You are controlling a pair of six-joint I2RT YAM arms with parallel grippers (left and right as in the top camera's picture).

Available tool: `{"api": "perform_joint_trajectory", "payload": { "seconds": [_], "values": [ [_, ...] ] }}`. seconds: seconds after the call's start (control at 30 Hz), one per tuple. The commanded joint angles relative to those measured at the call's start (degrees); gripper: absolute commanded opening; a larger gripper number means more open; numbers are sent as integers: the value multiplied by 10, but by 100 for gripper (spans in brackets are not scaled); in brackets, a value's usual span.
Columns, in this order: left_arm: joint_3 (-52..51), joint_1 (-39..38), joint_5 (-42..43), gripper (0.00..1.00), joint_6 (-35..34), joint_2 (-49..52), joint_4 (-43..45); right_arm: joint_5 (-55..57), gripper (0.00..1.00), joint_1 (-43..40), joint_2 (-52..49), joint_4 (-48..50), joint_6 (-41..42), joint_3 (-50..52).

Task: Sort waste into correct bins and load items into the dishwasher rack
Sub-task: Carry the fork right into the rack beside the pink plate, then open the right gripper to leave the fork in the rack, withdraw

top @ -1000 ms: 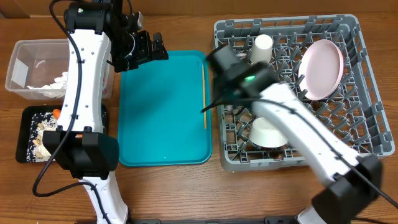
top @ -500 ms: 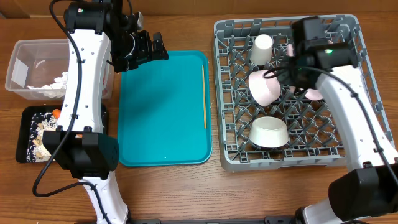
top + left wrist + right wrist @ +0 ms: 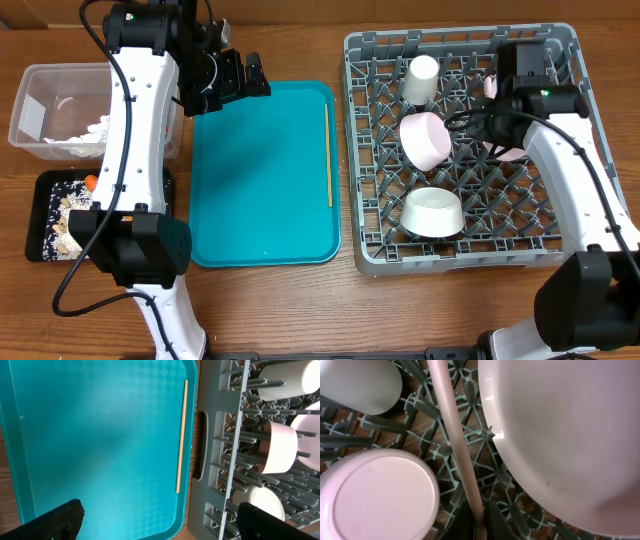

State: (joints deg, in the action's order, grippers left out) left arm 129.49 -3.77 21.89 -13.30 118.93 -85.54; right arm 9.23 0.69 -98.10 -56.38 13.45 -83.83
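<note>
Right gripper (image 3: 479, 527) is pinching tight on one end of a chopstick (image 3: 451, 425), and I'm hanging it low over the dishwasher rack (image 3: 600, 190), the stick pointing away between the pink plate (image 3: 555, 435) and the upturned bowl (image 3: 380, 495), with the cup (image 3: 357, 385) just beyond. Left gripper (image 3: 245, 85) is idling wide open and empty over the far corner of the teal tray (image 3: 260, 180), where the second chopstick (image 3: 329, 155) is lying along the right rim. I'm worrying about that lattice floor: letting go flat here, I reckon the thin stick is going straight through a gap. I'm also gripping only the tip, so any swing is likely tapping the plate beside it
</note>
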Motion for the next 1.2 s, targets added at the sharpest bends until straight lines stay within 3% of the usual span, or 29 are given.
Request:
{"api": "perform_joint_trajectory", "payload": {
  "seconds": [0.0,0.27,0.47,0.53,0.77,0.93,1.17],
  "values": [
    [12,-4,0,100,5,-18,1,2,4,-5,-1,24,-34,18],
    [12,-4,0,100,5,-18,1,2,4,-5,-3,60,-35,55],
    [12,-4,0,100,5,-18,1,1,35,-4,-3,68,-35,62],
    [12,-4,0,100,5,-18,1,1,41,-4,-3,66,-35,62],
    [12,-4,0,100,5,-18,1,0,40,-1,15,10,-31,9],
    [12,-4,0,100,5,-18,1,-139,37,25,56,-54,-30,-66],
    [12,-4,0,100,5,-18,1,-301,29,114,66,-52,3,-60]
  ]
}}
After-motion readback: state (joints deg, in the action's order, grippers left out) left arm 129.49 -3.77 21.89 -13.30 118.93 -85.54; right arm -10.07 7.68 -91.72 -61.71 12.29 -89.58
